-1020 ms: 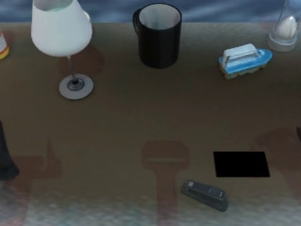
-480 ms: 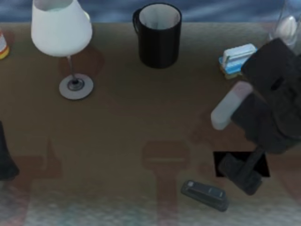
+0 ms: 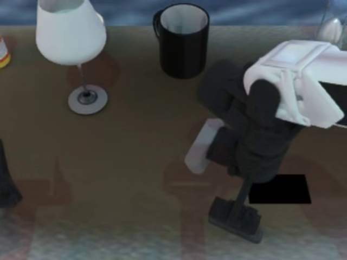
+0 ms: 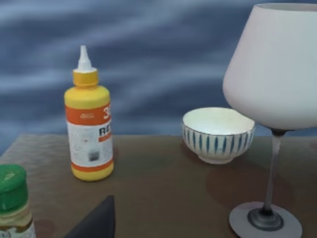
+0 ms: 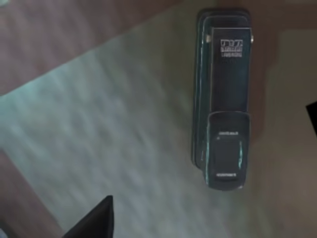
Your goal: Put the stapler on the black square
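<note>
The stapler lies flat on the tabletop at the near edge, right of centre, its length running left to right with a slight slant. The right wrist view shows it whole from above, dark grey-black, with no finger touching it. The right gripper hangs directly over the stapler's middle in the top view; whether its fingers are apart or together I cannot tell, since the arm's dark wrist hides them from above and only 1 dark tip shows at the wrist view's edge.

Just right of the stapler and a little farther back lies the black square, flat on the tabletop, its left part covered by the right arm. The stapler is beside it, not on it.

The left arm is parked at the near left edge of the tabletop, only a dark sliver of it visible, and a dark fingertip of its gripper can be seen.

Farther back on the left stands a white wine glass on a thin stem with a round foot. At the far edge, centre, stands a black mug. The left wrist view shows a yellow glue bottle with an orange band, a blue-striped white bowl behind the glass, and a green-capped jar.
</note>
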Robot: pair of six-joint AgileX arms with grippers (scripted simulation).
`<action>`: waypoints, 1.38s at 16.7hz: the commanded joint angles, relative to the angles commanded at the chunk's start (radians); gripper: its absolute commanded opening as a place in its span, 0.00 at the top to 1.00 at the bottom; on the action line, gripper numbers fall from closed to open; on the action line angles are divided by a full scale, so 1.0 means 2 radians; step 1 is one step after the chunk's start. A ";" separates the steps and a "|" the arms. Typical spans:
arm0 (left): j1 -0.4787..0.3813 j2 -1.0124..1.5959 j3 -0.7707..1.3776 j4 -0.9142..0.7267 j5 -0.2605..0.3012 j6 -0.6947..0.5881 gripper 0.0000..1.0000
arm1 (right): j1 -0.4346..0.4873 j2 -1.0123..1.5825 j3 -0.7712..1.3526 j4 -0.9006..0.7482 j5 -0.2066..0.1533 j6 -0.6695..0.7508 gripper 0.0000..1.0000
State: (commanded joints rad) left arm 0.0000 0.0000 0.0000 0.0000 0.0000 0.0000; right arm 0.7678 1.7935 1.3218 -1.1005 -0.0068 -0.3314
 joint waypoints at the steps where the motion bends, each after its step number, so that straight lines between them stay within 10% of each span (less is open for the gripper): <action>1: 0.000 0.000 0.000 0.000 0.000 0.000 0.00 | 0.001 0.001 0.001 -0.001 0.000 0.000 0.00; 21: 0.000 0.000 0.000 0.000 0.000 0.000 0.00 | 0.003 0.079 -0.112 0.191 0.000 0.003 0.00; 23: 0.000 0.000 0.000 0.000 0.000 0.000 0.00 | 0.003 0.079 -0.112 0.191 0.000 0.003 0.15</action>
State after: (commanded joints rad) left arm 0.0000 0.0000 0.0000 0.0000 0.0000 0.0000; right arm 0.7736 1.9513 1.0976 -0.7193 -0.0061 -0.3247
